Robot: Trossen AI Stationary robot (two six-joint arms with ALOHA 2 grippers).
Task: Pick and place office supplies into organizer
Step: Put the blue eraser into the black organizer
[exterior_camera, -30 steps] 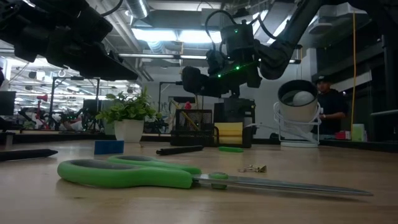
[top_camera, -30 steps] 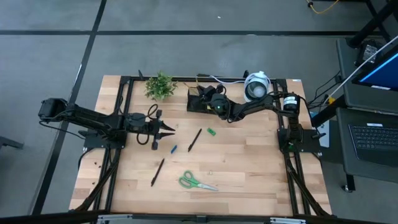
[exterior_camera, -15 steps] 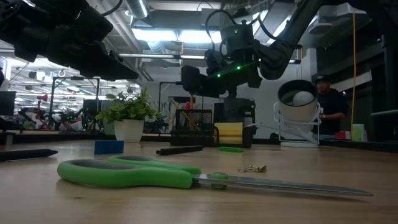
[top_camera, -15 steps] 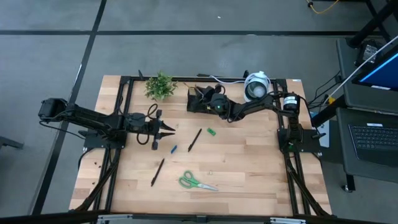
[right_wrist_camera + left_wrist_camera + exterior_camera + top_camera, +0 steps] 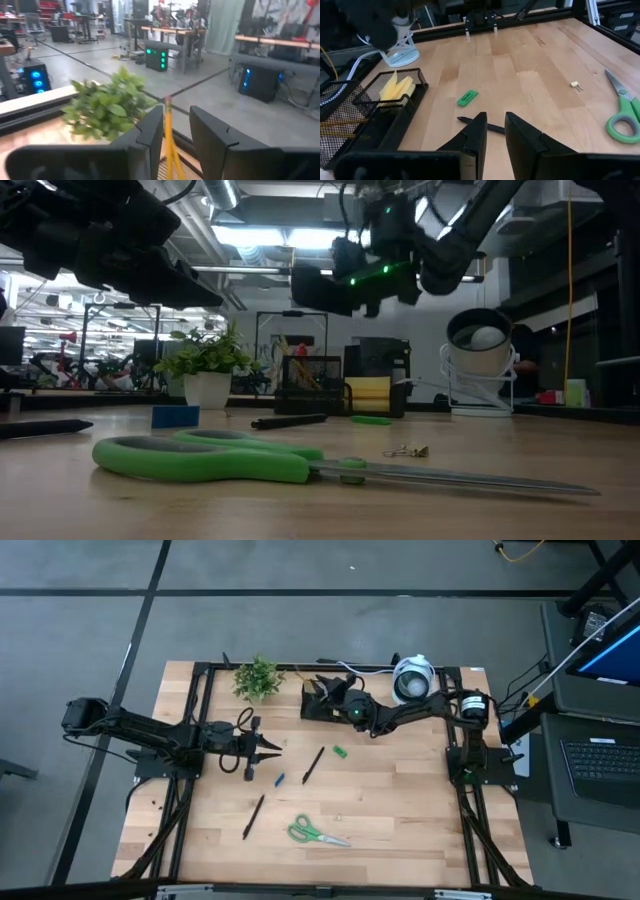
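Right wrist view is the one we'd look at first: the right end effector (image 5: 175, 127) has its two fingers a little apart, and a yellow pencil (image 5: 170, 137) stands in the gap between them, eraser-up, running down toward the mesh below. We can't tell whether the fingers touch it or have let go, so we'd call that one unclear. Past the pencil there's the potted plant (image 5: 107, 107).

From the high view, that right end effector (image 5: 335, 700) hovers right over the organizer (image 5: 318, 703) at the far edge of the tabletop (image 5: 400, 810), beside the round white device (image 5: 412, 678). So we'd guess the step in hand is dropping a pencil into the holder. The sticky-note pad (image 5: 395, 87) sits in the lower mesh section.

The left end effector (image 5: 270, 746) waits over the left part of the tabletop, fingers narrowly apart and holding nothing.

Left out on the wood: a black pen (image 5: 313, 764), another pen (image 5: 253, 815), the green-handled scissors (image 5: 315, 832), a small green piece (image 5: 340, 751) and a small blue piece (image 5: 279, 780).

Next move, we reckon: lift the right arm straight up, clear of the pencil and the mesh rim, then swing to the nearest pen.
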